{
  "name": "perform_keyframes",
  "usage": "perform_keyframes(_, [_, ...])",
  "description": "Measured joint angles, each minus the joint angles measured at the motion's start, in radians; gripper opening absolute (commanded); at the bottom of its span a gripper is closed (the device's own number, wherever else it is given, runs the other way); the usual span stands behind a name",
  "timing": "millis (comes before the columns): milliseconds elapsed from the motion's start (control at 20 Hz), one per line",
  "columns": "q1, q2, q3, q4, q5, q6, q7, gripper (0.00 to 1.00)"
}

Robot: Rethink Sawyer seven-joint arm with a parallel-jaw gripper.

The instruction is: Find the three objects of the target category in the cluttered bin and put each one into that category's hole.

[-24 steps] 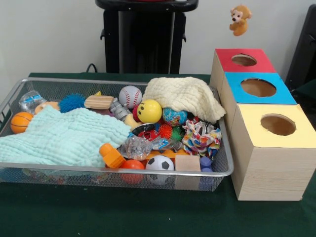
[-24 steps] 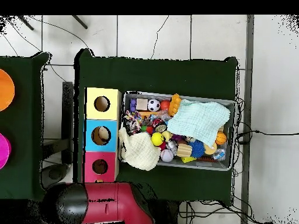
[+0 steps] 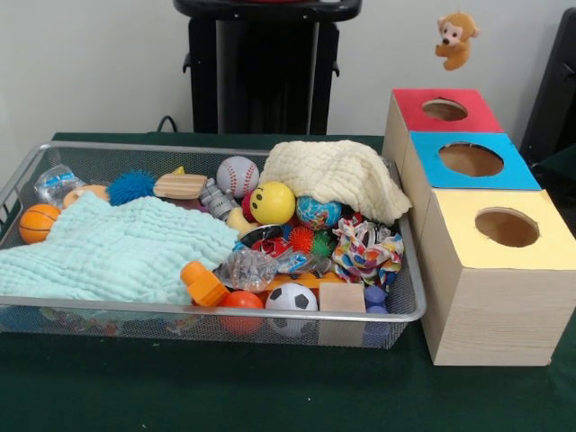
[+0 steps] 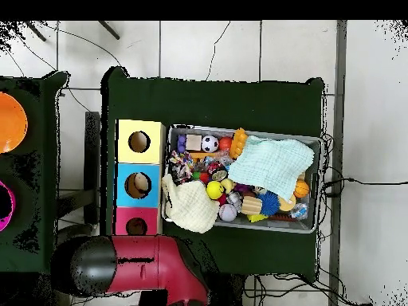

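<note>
The bin (image 3: 135,309) is a wide silver wire-mesh basket on the green table; it also shows in the overhead view (image 4: 315,185). It holds a mint cloth (image 3: 108,252), a cream cloth (image 3: 337,175), a baseball (image 3: 238,175), a yellow smiley ball (image 3: 272,202), a soccer ball (image 3: 292,298), a small basketball (image 3: 38,222) and several other toys. Three wooden boxes with holes stand beside it: red (image 3: 445,110), blue (image 3: 471,159), yellow (image 3: 507,227). In the overhead view the red arm (image 4: 143,271) reaches over the red box (image 4: 135,225). The gripper itself is hidden.
A small plush monkey (image 3: 456,38) hangs in the air above the red box; nothing holding it shows. Something tan lies in the blue box's hole (image 4: 141,184). The black pedestal (image 3: 265,67) stands behind the bin. Orange and pink discs (image 4: 9,123) lie on a side table.
The plush monkey has shifted a little to the right in the front view. In the overhead view the red arm has moved up and slightly to the left, toward the red box.
</note>
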Motion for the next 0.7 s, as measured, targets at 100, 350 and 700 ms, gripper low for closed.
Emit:
perform_keyframes(100, [0.0, 0.017, 0.0, -0.018, 0.0, 0.0, 0.0, 0.0])
perform_keyframes(350, [0.0, 0.058, 0.0, -0.045, -0.001, -0.001, 0.0, 0.0])
perform_keyframes(700, [0.006, 0.113, 0.0, -0.063, -0.004, -0.051, 0.0, 0.0])
